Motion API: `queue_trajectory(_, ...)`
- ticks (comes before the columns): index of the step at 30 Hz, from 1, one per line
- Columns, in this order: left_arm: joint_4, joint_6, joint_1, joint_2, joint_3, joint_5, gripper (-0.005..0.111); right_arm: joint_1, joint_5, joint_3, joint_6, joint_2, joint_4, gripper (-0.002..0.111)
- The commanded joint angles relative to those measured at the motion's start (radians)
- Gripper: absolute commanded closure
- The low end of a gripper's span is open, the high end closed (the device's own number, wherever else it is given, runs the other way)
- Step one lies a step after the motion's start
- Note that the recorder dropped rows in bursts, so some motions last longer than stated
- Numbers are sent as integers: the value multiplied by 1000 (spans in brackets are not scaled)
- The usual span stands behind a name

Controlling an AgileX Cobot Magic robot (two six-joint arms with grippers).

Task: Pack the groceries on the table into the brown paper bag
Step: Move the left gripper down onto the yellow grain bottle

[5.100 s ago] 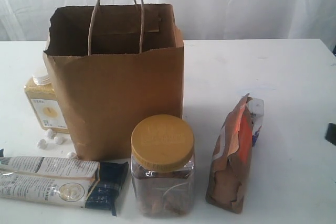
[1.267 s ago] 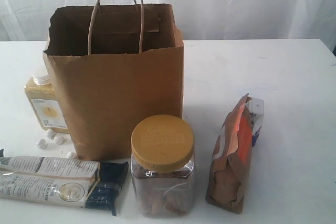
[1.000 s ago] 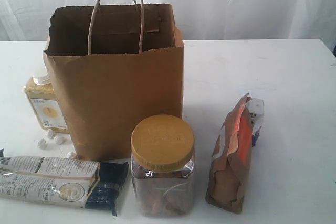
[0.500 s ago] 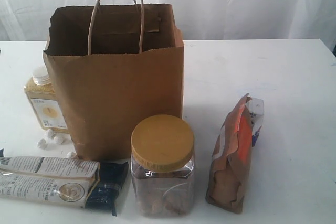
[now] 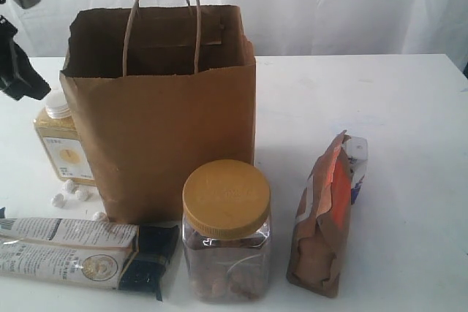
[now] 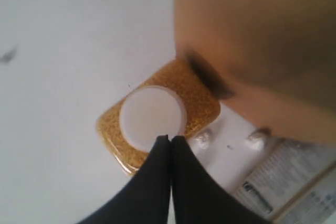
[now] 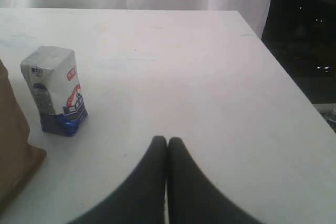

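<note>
Left arm has come in at the upper left of the exterior view; a second ago it wasn't there. Groceries haven't moved.

My left gripper point(image 6: 169, 140) hangs right above the square yellow bottle with the white screw cap point(image 6: 152, 116). Fingers are pressed together and hold nothing. The bottle stands upright on the wide white tabletop point(image 5: 365, 100), tight against the left side of the tall kraft-brown paper bag with twine handles point(image 5: 168, 129).

Handling, my guess:
- rigid plastic full of yellow grains, so moderately heavy
- smooth walls, could slip
- grip across two flat sides below the cap, not on the cap
- jaws must open first
- bag wall is close, so little finger room on that side

My right gripper point(image 7: 167, 142) is also closed and empty, over bare table, well apart from the small white-blue carton point(image 7: 55, 90).

Writing: the bottle label point(image 5: 66, 153) has a round emblem, text too small to read. The carton's red and blue print is illegible.
</note>
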Motion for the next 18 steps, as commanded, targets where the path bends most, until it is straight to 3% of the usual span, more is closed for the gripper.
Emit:
queue_trajectory(1, 95, 303, -9, 1, -1, 3, 72, -8, -2, 0, -12, -4, -5, 108)
queue_trajectory(5, 204, 323, -9, 1, -1, -71, 26, -8, -2, 0, -12, -4, -5, 108)
queue_trajectory(8, 173, 323, -9, 1, -1, -126, 4, -8, -2, 0, -12, -4, -5, 108)
queue_trajectory(14, -131, 330, -9, 1, -1, -115, 2, -8, -2, 0, -12, -4, -5, 108)
queue_trajectory(18, -233, 569, -9, 11, -1, -11, 2, -8, -2, 0, -12, -4, -5, 108)
